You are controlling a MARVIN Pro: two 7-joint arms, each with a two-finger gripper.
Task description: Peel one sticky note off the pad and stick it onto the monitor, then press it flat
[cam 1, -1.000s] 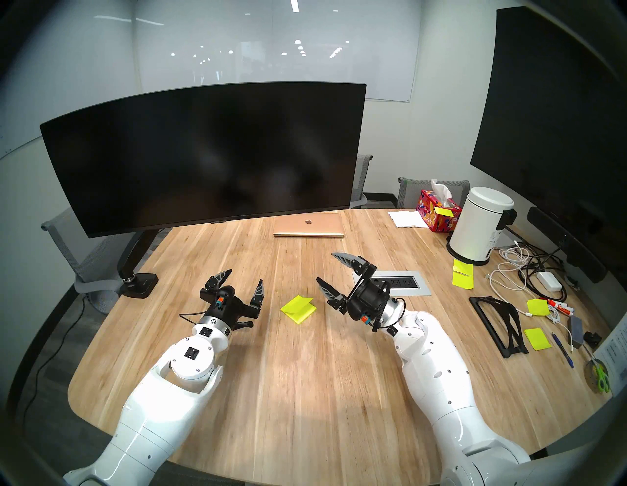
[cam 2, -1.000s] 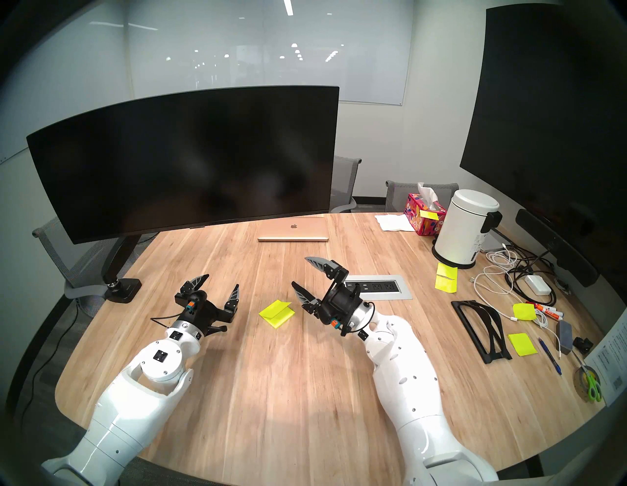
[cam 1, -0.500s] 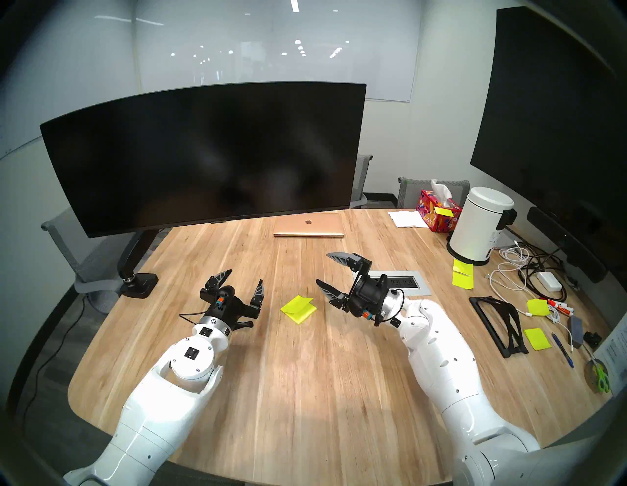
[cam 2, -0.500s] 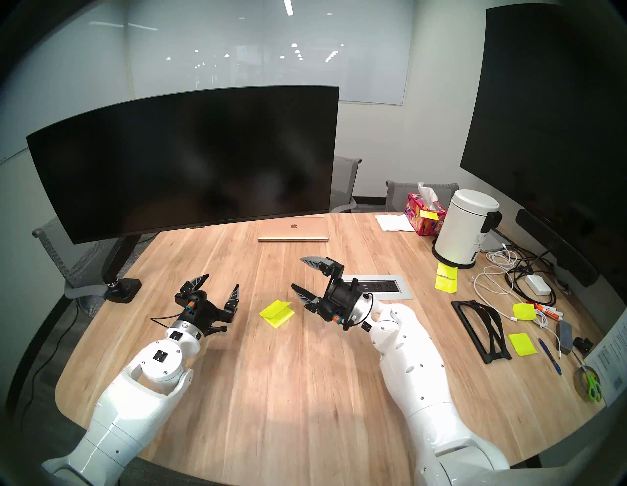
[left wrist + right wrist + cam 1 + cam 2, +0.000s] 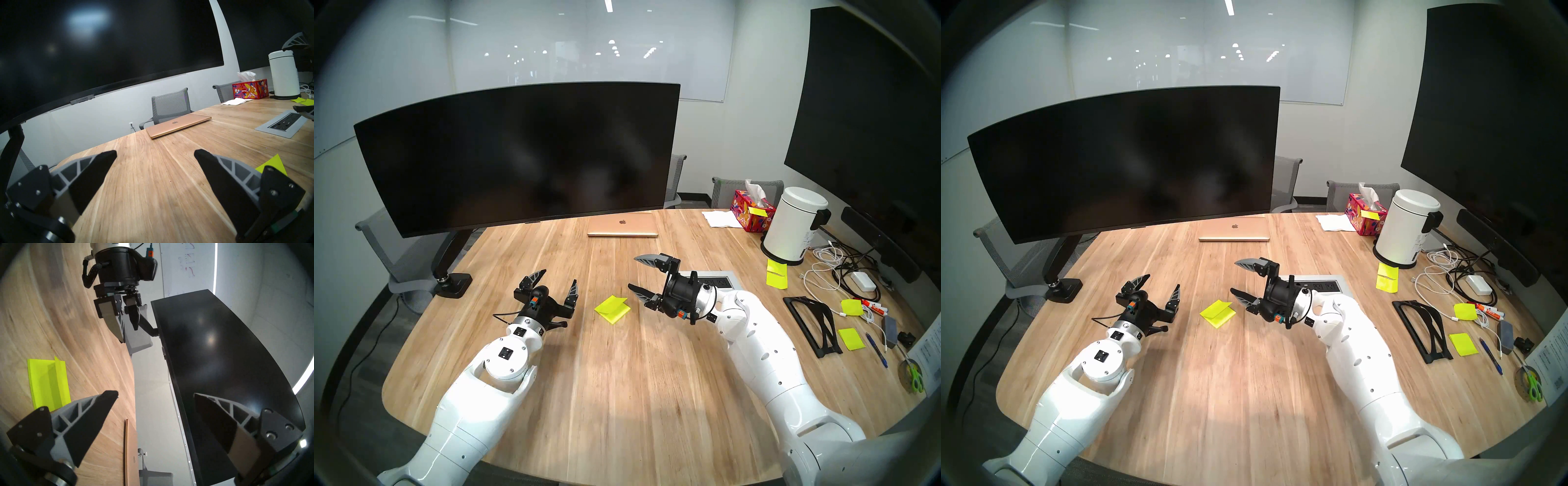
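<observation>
The neon yellow-green pad (image 5: 612,309) lies on the wooden table between my two grippers; it also shows in the right wrist view (image 5: 49,383). Its top sticky note is still on the stack, with a flap (image 5: 620,301) folded up on the right. The wide curved black monitor (image 5: 517,156) stands behind on its arm, its screen bare. My left gripper (image 5: 559,276) is open and empty, left of the pad. My right gripper (image 5: 633,272) is open and empty, turned sideways, hovering just right of the pad with its fingers pointing left.
A closed gold laptop (image 5: 622,225) lies under the monitor's right end. A power outlet panel (image 5: 717,281) sits behind my right wrist. At the right are a white bin (image 5: 792,225), a tissue box (image 5: 751,210), loose yellow sheets (image 5: 776,274), cables (image 5: 836,271) and a black stand (image 5: 812,322). The clamp base (image 5: 453,281) is at the left edge.
My right gripper has shifted a little left toward the pad while its forearm swung out to the right. The left arm and the pad have not moved.
</observation>
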